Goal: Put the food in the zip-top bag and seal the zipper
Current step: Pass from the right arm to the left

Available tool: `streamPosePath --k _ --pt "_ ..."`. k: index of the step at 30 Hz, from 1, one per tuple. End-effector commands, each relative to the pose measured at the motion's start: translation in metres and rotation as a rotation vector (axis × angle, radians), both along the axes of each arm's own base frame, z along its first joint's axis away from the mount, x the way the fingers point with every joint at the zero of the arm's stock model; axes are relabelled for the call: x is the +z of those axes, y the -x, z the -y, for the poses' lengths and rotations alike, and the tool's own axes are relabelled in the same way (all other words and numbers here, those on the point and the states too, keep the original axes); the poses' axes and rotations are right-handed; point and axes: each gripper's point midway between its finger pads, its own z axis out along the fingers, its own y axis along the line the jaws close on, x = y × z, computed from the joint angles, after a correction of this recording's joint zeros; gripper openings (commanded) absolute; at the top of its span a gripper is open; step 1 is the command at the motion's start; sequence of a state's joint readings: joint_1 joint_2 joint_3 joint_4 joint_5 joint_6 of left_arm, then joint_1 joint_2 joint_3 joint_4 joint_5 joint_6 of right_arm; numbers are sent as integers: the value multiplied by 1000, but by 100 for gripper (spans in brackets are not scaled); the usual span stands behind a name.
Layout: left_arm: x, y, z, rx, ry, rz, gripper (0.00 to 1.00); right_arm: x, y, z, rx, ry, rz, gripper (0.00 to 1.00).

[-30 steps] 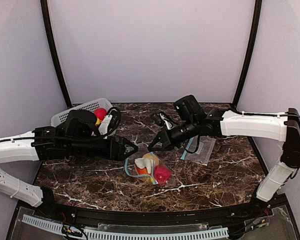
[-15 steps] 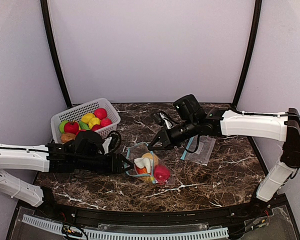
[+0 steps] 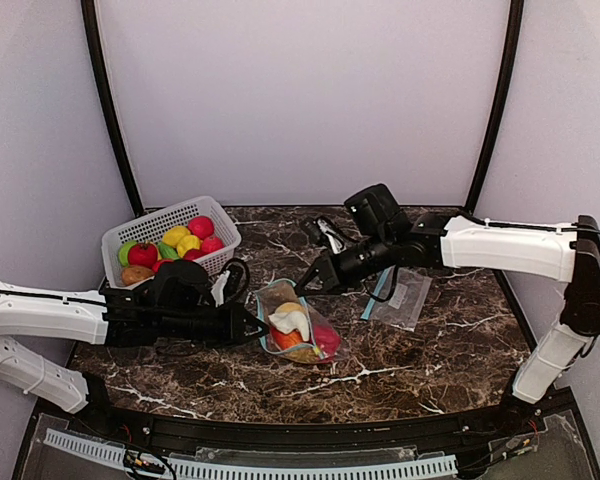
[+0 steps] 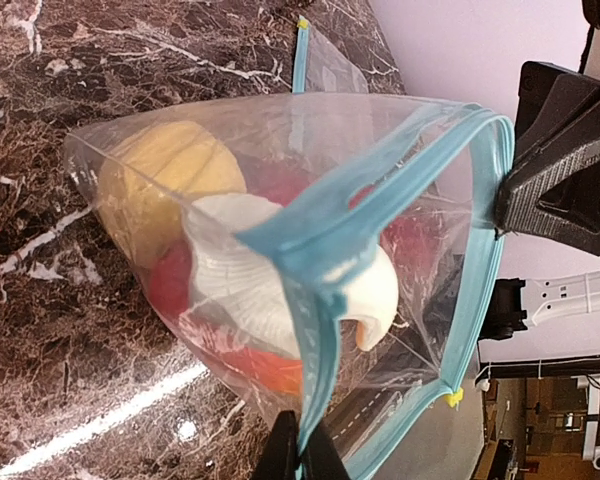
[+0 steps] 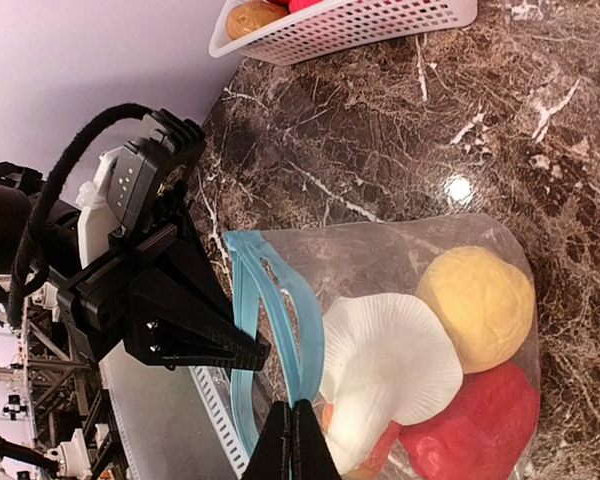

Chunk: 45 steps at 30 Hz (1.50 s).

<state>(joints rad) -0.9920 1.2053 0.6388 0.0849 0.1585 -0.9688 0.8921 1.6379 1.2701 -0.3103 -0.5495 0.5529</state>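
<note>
"At the middle of the desk (image 3: 450, 350), what were you holding?"

"The zip-top bag (image 3: 295, 325), from both sides. It lay there between my arms. My left pincer (image 4: 300, 455) was clenched on the near-left stretch of its blue zipper (image 4: 325, 290). My right pincer (image 5: 292, 440) was clamped on the far side of that same rim, so the mouth stood pulled open."

"And the food (image 3: 298, 322)?"

"Part of it sat inside the bag: a yellow piece (image 5: 475, 300), a red piece (image 5: 470, 425), a white piece (image 5: 390, 365) and something orange underneath. Other pieces (image 3: 180, 242) lay in the white basket (image 3: 110, 243) at the far left, well apart from the bag."

"So how far along were you?"

"Partway, I judged. Some food was bagged, but the zipper wasn't sealed anywhere along its length. I couldn't tell whether the basket's pieces would all fit. A second bag (image 3: 400, 298) lay flat on the right."
</note>
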Motion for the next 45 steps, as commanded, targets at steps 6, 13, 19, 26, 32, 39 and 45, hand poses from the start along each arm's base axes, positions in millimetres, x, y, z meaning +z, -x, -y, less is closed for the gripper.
streamPosePath --k 6,13,19,26,32,39,45 --pt "47 -26 7 81 115 126 1 -5 5 -21 61 62 122 0" --pt "47 -44 6 170 152 127 1 -11 8 -28 79 88 140 1" --pt "39 -60 -18 289 125 142 1 7 5 -20 42 77 198 30" --pt "37 -65 -30 324 102 143 1 8 4 13 -37 120 274 62" --pt "33 -65 -32 326 95 137 1 -1 10 41 -93 137 306 58" --pt "33 -64 -36 329 83 138 1 -1 30 58 -72 106 403 38" --pt "31 -63 -36 325 74 130 1 -14 33 56 -55 146 420 30"
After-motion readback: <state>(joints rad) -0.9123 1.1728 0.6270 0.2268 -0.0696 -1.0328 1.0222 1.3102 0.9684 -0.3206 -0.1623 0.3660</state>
